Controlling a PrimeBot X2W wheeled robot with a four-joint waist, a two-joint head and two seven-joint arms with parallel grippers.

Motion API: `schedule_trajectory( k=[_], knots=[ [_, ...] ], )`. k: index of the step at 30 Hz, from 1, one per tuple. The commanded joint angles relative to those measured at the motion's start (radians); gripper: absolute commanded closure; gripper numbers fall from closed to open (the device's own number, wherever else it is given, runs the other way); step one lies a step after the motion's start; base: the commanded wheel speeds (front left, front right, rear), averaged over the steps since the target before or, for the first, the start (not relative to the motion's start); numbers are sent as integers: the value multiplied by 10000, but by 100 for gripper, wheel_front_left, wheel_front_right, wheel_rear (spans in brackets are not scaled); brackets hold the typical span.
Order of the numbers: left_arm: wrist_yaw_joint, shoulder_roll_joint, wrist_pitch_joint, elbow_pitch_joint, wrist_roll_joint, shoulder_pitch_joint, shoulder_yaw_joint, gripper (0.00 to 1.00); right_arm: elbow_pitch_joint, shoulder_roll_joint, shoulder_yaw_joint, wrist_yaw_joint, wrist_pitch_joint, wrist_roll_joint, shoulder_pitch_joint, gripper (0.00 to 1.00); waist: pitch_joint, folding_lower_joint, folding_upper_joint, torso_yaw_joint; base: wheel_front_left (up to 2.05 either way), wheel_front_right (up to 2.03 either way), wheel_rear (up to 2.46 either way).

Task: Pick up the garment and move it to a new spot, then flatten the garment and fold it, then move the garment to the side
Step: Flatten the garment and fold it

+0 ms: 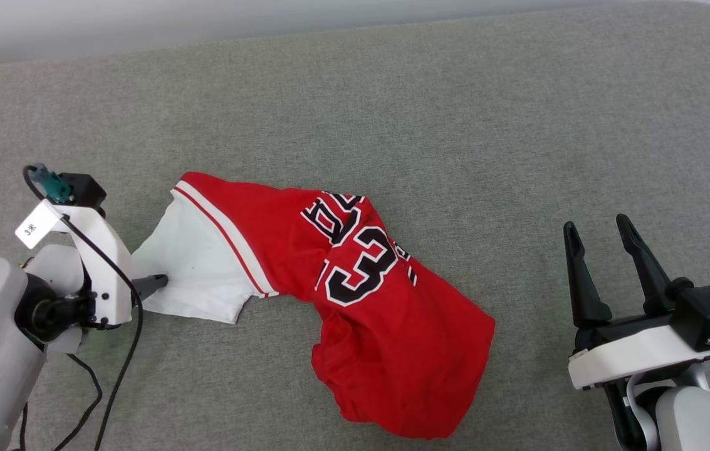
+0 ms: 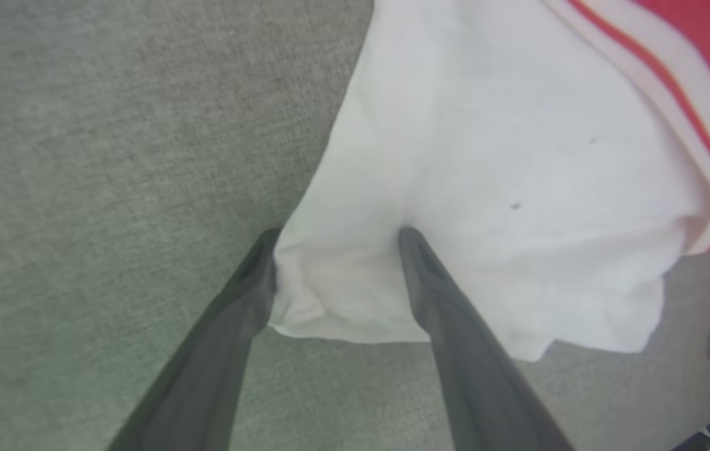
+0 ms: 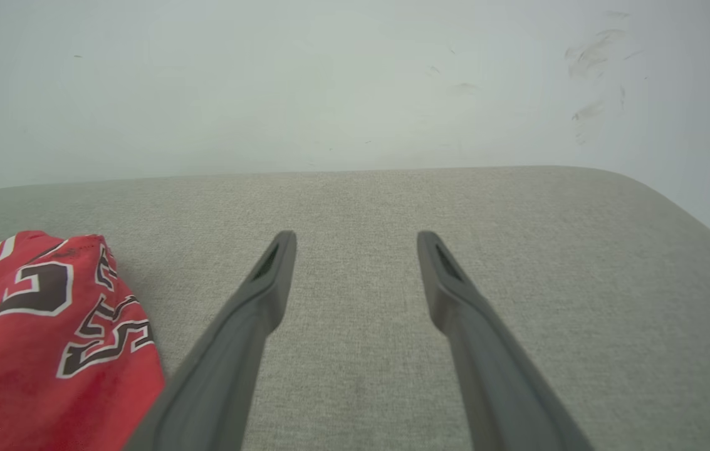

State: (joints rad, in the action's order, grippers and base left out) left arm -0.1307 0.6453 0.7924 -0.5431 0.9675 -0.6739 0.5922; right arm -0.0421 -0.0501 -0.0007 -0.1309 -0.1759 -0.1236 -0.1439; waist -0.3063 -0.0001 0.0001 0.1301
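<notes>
Red jersey garment lies crumpled on grey upholstery, its long axis running from the white sleeve at far left to the red body at near right. Nearest it, the left claw straddles the sleeve's corner, jaws apart and not yet pinching. The right claw sits open, well apart at right.

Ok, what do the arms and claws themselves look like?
Each arm is pale grey and rounded, ending in a white plastic wrist bracket. The left claw and right claw have two long, dark grey tapered fingers with slotted tips. Each wrist carries a black block with a teal connector; black cables trail from the left, which bears a small white tag.
</notes>
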Motion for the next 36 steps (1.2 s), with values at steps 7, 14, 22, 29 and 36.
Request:
schedule_trajectory(
  k=[7,14,22,29,36],
  knots=[
    [3,-59,-740,173,-400,224,1363,100,-159,-5,-145,3,37,130,-58,0,303,1,-1,-283,0,0,0],
    [6,503,-2410,1239,-772,-367,1425,100,-231,-5,-352,3,152,162,323,0,988,1,-1,-776,0,0,0],
    [704,1443,-3403,2585,-441,989,767,100,-156,-5,-537,3,326,115,867,0,1699,1,-1,-1230,0,0,0],
    [1983,2171,-4243,3634,610,3571,47,100,57,-5,-634,3,565,217,1231,0,2046,1,-1,-1680,0,0,0],
    [2330,1287,-5379,3024,1460,5389,-84,100,272,-5,-534,3,836,250,1287,0,2178,1,-1,-1847,0,0,0]
  ],
)
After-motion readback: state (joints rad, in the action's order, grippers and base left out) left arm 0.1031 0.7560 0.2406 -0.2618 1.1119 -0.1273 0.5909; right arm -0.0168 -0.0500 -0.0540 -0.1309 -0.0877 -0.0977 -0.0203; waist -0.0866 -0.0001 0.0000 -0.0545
